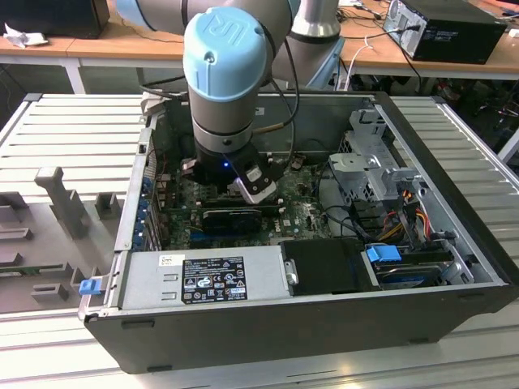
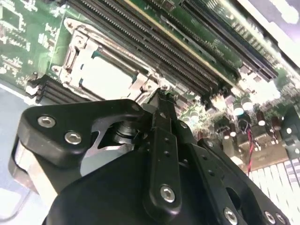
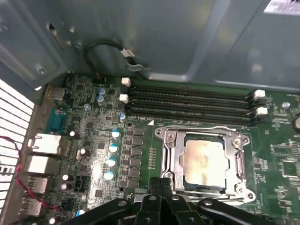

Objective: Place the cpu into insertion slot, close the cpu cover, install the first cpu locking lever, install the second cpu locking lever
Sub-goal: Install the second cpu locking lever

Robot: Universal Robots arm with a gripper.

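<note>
The cpu lies flat in the insertion slot, its pale silver top showing in both wrist views. The cpu cover is down around the chip, framing it through its square window. My gripper is shut, its fingertips pressed together right at the edge of the cover's frame, beside the chip. In the second wrist view the cpu sits just beyond my gripper, with the cpu cover around it. In the exterior view my gripper reaches down into the open computer case over the motherboard.
Long black memory slots run beside the socket. Silver capacitors and rear port blocks stand on the other side. The case wall rises close behind. A power supply and drive cage crowd the case.
</note>
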